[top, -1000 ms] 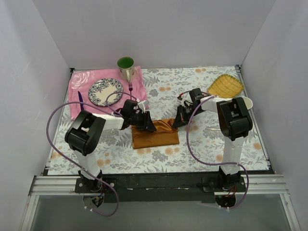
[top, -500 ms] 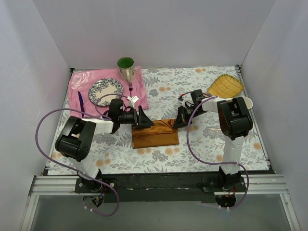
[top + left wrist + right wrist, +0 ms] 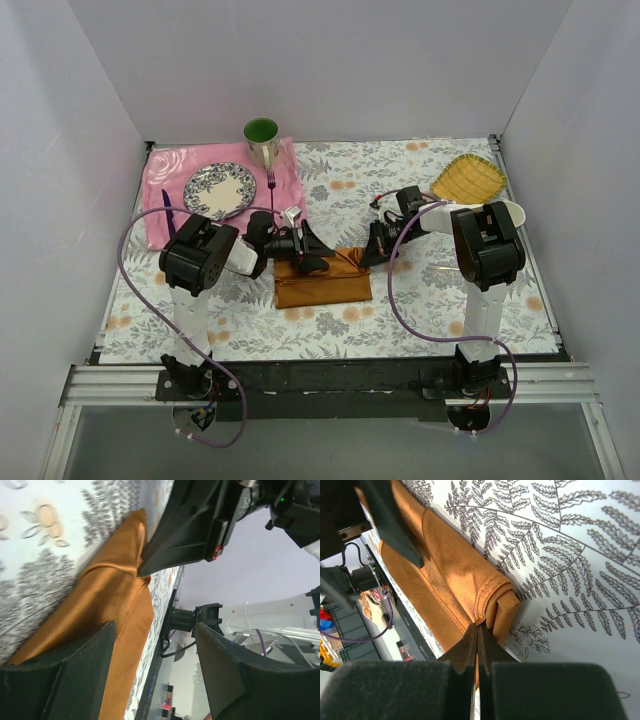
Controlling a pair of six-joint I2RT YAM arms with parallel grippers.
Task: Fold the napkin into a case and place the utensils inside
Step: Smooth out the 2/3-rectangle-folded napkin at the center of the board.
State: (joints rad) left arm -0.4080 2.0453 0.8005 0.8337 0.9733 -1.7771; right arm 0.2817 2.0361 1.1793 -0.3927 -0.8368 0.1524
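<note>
The rust-orange napkin lies folded as a flat rectangle in the middle of the table. My right gripper is shut on its far right corner; in the right wrist view the gripper pinches the bunched hem of the napkin. My left gripper hovers open over the far left edge. In the left wrist view the gripper stands wide apart, with the napkin under one finger and nothing gripped. A purple fork and a purple knife-like piece lie on the pink cloth.
A pink cloth at the back left carries a patterned plate and a green-lined cup. A yellow ribbed dish sits at the back right. White walls close in three sides. Purple cables loop beside both arms.
My left gripper has opened and let go of the napkin's left edge, and the left arm's elbow has swung back in. The right gripper stays shut on the corner.
</note>
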